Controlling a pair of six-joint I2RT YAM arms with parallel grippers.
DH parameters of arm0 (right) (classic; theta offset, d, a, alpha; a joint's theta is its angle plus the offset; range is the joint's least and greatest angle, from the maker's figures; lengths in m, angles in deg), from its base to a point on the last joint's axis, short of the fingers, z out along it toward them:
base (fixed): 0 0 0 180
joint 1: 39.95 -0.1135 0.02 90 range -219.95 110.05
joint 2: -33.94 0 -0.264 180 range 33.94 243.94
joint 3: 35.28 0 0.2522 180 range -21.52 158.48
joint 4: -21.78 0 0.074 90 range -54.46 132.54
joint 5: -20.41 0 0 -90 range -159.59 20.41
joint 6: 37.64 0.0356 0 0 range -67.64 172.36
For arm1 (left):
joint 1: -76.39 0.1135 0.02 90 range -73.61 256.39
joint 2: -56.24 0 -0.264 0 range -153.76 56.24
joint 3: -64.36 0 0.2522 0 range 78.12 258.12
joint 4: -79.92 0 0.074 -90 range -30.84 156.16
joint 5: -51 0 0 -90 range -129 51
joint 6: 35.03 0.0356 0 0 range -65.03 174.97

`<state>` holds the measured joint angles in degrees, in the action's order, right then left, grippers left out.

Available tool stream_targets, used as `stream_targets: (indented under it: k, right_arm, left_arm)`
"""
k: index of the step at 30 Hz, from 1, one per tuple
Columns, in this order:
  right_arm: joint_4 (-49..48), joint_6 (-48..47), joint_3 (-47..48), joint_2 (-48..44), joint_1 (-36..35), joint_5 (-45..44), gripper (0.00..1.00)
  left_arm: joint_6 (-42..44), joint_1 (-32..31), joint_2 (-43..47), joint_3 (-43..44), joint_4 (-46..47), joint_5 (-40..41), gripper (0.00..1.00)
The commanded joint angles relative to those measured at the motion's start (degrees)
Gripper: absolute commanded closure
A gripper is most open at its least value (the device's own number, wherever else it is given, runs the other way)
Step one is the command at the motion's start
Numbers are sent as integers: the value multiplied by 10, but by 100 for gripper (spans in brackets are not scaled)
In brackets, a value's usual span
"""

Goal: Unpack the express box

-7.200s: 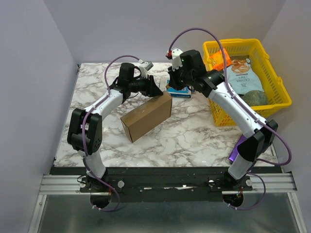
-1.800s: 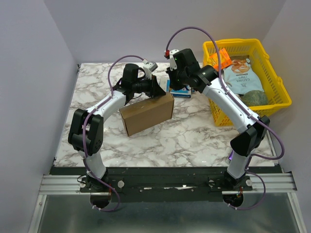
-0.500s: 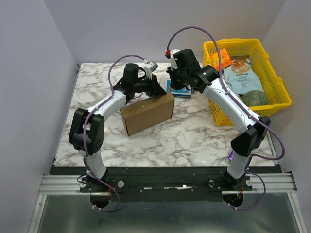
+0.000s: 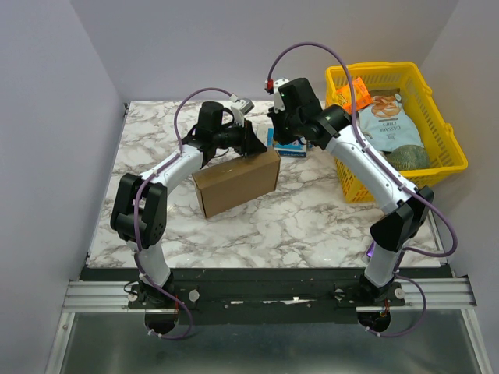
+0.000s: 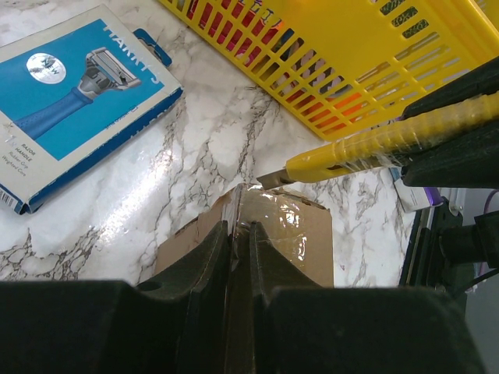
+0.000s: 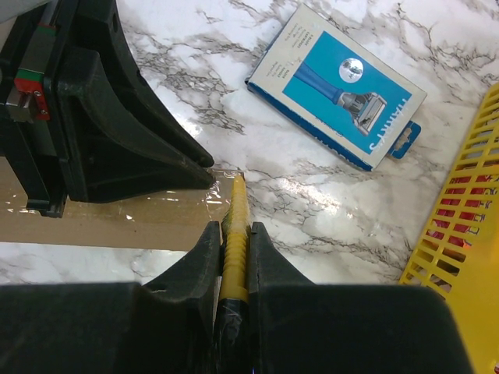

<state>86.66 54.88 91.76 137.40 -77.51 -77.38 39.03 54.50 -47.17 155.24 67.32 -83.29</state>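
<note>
The brown express box lies closed on the marble table, its top seam taped. My left gripper is shut and its fingertips rest on the box's far right top edge; in the left wrist view the taped box top shows just past it. My right gripper is shut on a yellow utility knife. The knife's blade tip touches the tape at the box's far corner, right beside the left gripper's fingers. The knife also shows in the left wrist view.
A blue razor box lies just behind the express box, also in the wrist views. A yellow plastic basket with snack bags stands at the right, close to the right arm.
Since the earliest frame the box has turned slightly and the right gripper has stayed about where it was at its far corner. Over the last half second nothing has visibly moved.
</note>
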Motion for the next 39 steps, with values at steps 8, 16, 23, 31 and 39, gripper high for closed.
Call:
stream_targets:
  k: [8, 16, 23, 31, 39]
  right_arm:
    - [8, -4, -42, -18, -4, 9, 100]
    - [30, 2, -80, -56, -5, 40, 100]
    - [68, 3, -93, -76, -7, 67, 100]
    - [86, -8, -96, -101, -8, 70, 100]
    - [139, -79, -75, -143, -3, 66, 100]
  left_arm:
    - [31, -10, -64, -33, -126, 62, 100]
    - [36, -10, -67, -31, -133, 80, 100]
    - [38, -10, -69, -33, -135, 84, 100]
    - [43, -13, -69, -33, -139, 87, 100]
    - [43, -14, -65, -28, -134, 72, 99]
